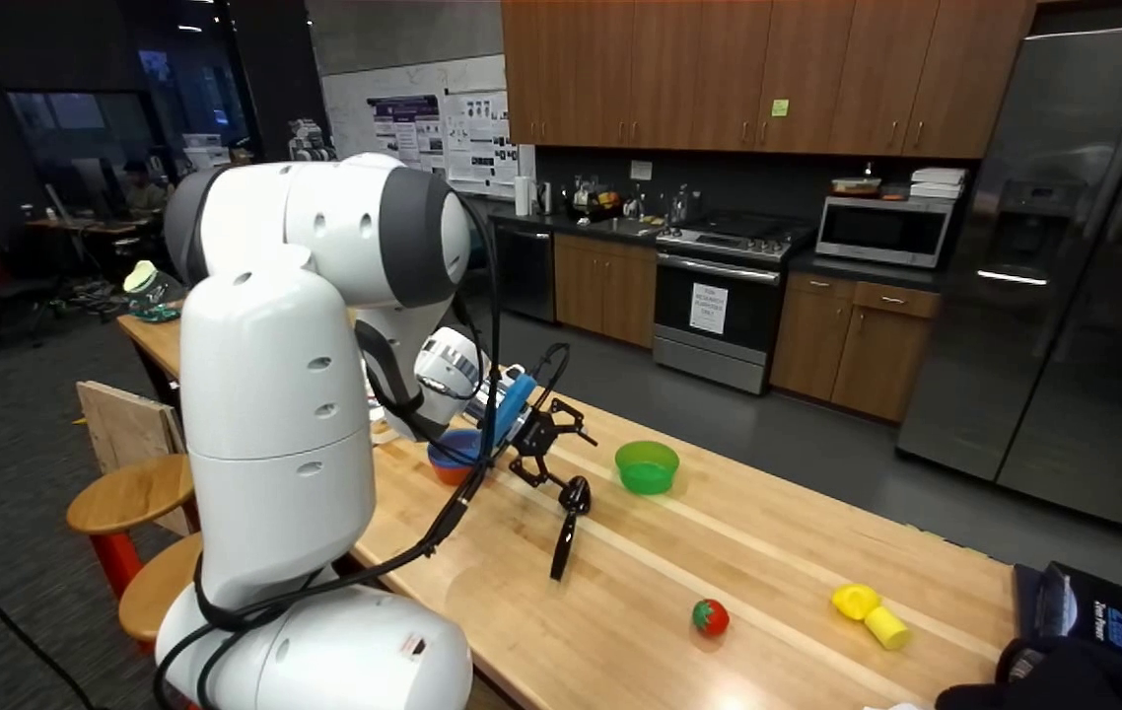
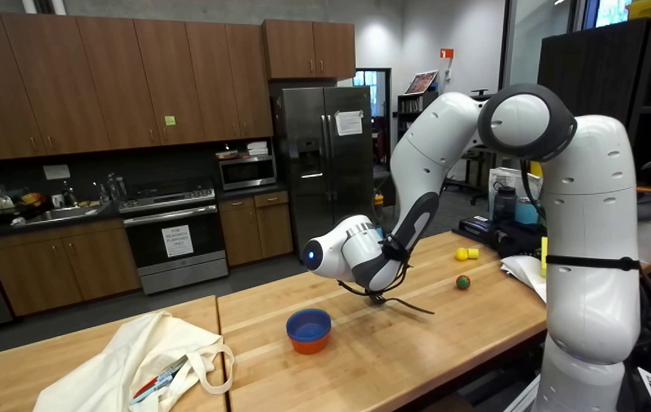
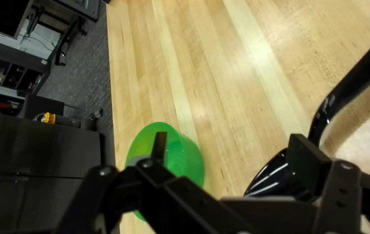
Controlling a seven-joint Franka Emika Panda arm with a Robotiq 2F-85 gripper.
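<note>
The gripper [image 3: 232,157] is spread wide, with nothing clamped in it. A black ladle [image 1: 575,496] is found at one fingertip, apparently resting on the table [image 1: 788,552]; whether ladle and fingertip are touching cannot be told. In the wrist view the ladle's head is partly hidden by the finger at 3 o'clock, while a green bowl [image 3: 193,159] is overlapped by the finger at 9 o'clock; a gap between that finger and the bowl is shown in an exterior view. For the ladle to be handled well, slow, small moves are judged best: the glossy, rounded head could be rolled or spun by a glancing nudge, and the bowl's rim should be given room.

The table is built of pale, striped wood, and light is mirrored in it. In an exterior view, reckoned from the ladle, a red-and-green toy fruit [image 1: 710,618] is seen at 4 o'clock, an oven [image 1: 758,325] at 1 and a steel refrigerator [image 1: 985,355] at 2.
</note>
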